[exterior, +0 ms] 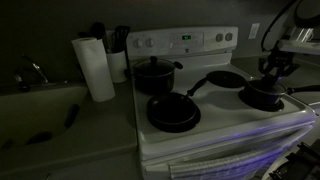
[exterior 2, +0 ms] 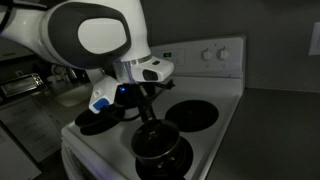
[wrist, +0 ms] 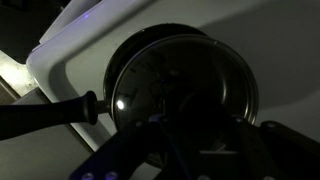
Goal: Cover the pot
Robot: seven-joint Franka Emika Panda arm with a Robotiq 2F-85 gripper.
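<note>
The small black saucepan sits on the stove's front burner, its long handle pointing left in the wrist view. It also shows in an exterior view. A glass lid with a shiny metal rim lies over the saucepan's mouth, roughly lined up with it. My gripper reaches straight down onto the middle of the lid, fingers drawn together there. It shows above the saucepan in an exterior view and as a dark shape low in the wrist view. The lid's knob is hidden by the fingers.
A taller two-handled pot with a knobbed lid stands at the back of the stove. One flat frying pan occupies another burner. A paper towel roll and a sink are beside the stove. The scene is dim.
</note>
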